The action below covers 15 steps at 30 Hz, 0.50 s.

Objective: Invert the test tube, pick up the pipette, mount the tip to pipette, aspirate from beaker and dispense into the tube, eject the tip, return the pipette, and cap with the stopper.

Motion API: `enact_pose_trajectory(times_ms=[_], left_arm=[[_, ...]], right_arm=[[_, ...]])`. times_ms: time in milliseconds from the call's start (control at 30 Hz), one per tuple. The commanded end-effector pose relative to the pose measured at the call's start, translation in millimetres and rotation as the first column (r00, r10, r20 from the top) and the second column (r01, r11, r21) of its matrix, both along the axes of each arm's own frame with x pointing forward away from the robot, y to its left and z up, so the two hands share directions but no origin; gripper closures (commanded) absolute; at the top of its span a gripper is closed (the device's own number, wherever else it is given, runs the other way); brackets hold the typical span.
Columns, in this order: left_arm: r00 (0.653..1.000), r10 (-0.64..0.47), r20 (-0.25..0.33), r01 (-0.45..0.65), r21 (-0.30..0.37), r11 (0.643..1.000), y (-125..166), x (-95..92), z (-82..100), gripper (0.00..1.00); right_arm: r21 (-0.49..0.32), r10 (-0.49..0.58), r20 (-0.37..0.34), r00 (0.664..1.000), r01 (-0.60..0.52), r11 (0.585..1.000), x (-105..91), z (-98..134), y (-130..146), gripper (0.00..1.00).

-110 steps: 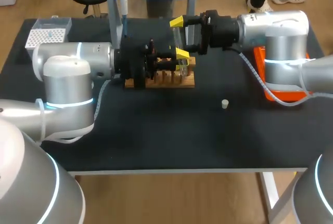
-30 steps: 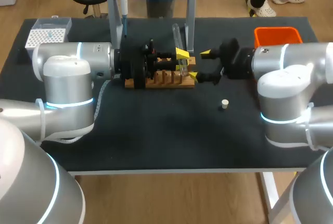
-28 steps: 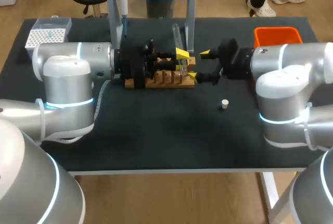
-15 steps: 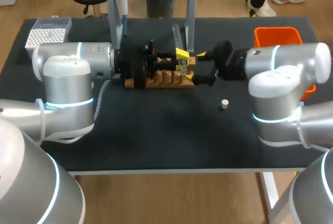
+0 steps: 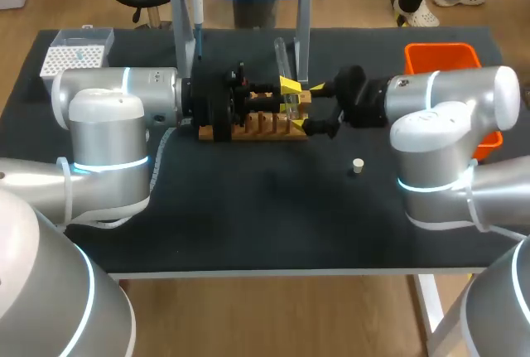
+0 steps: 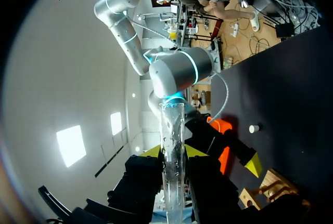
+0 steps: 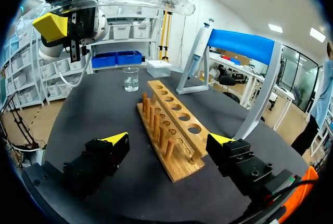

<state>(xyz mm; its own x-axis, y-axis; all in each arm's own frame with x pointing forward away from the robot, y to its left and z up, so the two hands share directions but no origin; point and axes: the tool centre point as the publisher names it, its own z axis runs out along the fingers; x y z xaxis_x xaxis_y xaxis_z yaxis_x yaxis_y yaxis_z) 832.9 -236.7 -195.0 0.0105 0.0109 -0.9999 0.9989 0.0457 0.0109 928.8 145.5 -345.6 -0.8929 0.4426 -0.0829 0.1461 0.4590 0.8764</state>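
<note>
Only the right wrist view catches the beaker (image 7: 131, 79), standing on the desk (image 5: 248, 208) past the far end of the wooden rack (image 7: 174, 125). There's some clear liquid in it. The left gripper (image 6: 173, 154) is clamped on the test tube (image 6: 173, 174), up over the rack. The right gripper (image 7: 169, 142) is spread wide at the rack's near end, gripping nothing. The stopper (image 5: 358, 166) lies loose on the desk; the head and left wrist views show it.

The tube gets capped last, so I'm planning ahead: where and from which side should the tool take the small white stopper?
Grip the stopper across its round sides, coming straight down. It sits alone on the table, seemingly upright, leaving room on both sides.
</note>
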Motion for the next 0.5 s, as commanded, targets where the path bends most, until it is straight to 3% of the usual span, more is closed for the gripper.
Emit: enact_pose_trajectory(times_ms=[33,500], left_arm=[[1.0,0.002,0.002,-0.002,0.001,1.0,-0.6,-0.2,0.1,1.0],[1.0,0.002,0.002,-0.002,0.001,1.0,-0.6,-0.2,0.1,1.0]], right_arm=[[0.0,-0.001,0.005,1.0,0.001,1.0,0.6,-3.9,4.2,0.0],[0.021,0.01,0.002,1.0,-0.01,1.0,-0.6,-2.3,3.9,0.0]])
